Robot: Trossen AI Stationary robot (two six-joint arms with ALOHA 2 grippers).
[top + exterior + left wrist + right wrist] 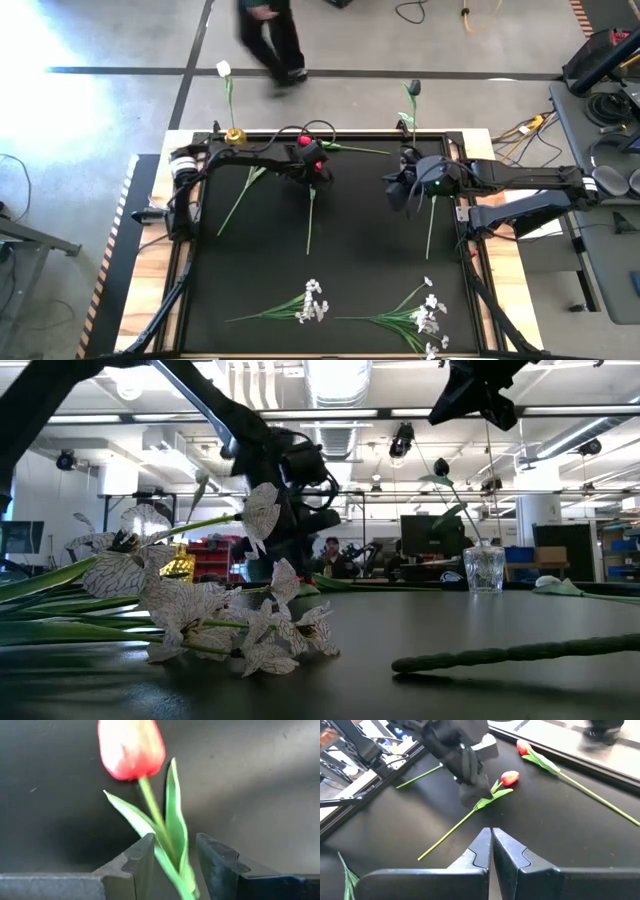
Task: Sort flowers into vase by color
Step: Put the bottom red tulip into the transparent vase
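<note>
Left end effector straddles the red tulip stem, fingers parted; closing off-centre could crush its leaves.

Bare table lies open mid-mat; white sprays crowd the near edge, and a red tulip stem crosses left of centre.

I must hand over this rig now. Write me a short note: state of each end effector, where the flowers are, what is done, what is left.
Left end effector: open, fingers either side of a red tulip stem on the mat.
Right end effector: shut, empty, above the mat.
Done: white tulip in the yellow vase; dark tulip in the glass vase.
Left: second red tulip, white sprays at the near edge.
</note>
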